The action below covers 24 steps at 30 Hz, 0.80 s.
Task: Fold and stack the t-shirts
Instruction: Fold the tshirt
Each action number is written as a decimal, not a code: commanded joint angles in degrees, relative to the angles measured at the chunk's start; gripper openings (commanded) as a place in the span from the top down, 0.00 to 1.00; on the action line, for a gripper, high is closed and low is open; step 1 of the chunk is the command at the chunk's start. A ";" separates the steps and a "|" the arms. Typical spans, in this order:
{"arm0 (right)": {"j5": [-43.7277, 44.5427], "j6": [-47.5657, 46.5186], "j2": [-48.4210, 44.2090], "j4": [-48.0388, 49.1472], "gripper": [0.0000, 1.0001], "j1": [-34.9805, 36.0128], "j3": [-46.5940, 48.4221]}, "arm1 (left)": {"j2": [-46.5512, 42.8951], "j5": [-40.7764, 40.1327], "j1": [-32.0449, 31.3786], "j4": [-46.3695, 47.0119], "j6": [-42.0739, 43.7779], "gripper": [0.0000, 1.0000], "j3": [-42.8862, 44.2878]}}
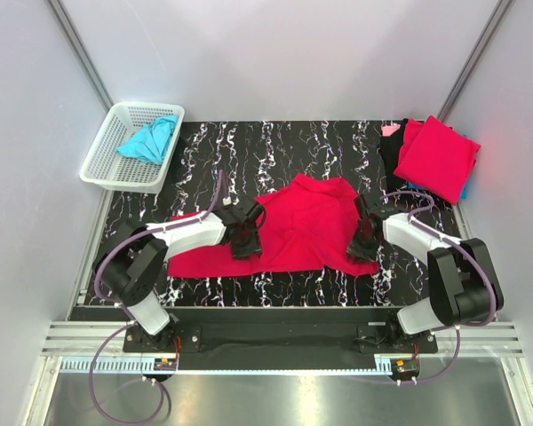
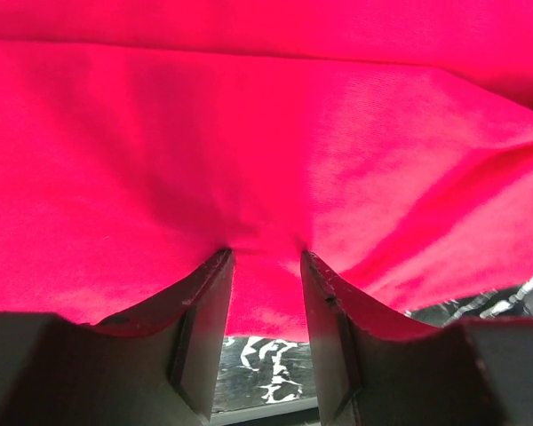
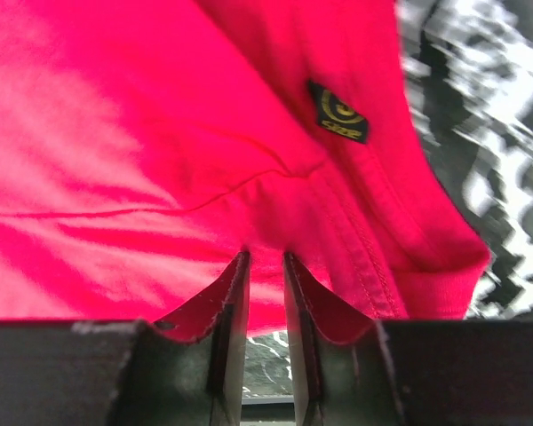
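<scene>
Crimson t-shirt (image 1: 293,226) spans the worktop (image 1: 293,142) between the tools; we see left tool (image 2: 266,257) and right tool (image 3: 265,257) each part open on the cloth, fabric spreading ahead of both.

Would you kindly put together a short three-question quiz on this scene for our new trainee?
1. True or false: the turquoise t-shirt lies inside the white basket.
2. What colour is the top garment of the folded stack at the far right corner of the table? A) black B) red C) turquoise
3. Fill in: the left gripper and the right gripper each rest part open on the ___ t-shirt spread mid-table.

Key: 1 true. 2 B. 3 red: both grippers rest part open on the red t-shirt.
</scene>
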 commanded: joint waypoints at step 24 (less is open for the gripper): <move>15.32 8.46 -11.28 -21.97 0.80 0.23 7.58 | -18.35 -17.56 0.17 -22.09 -1.69 0.53 1.63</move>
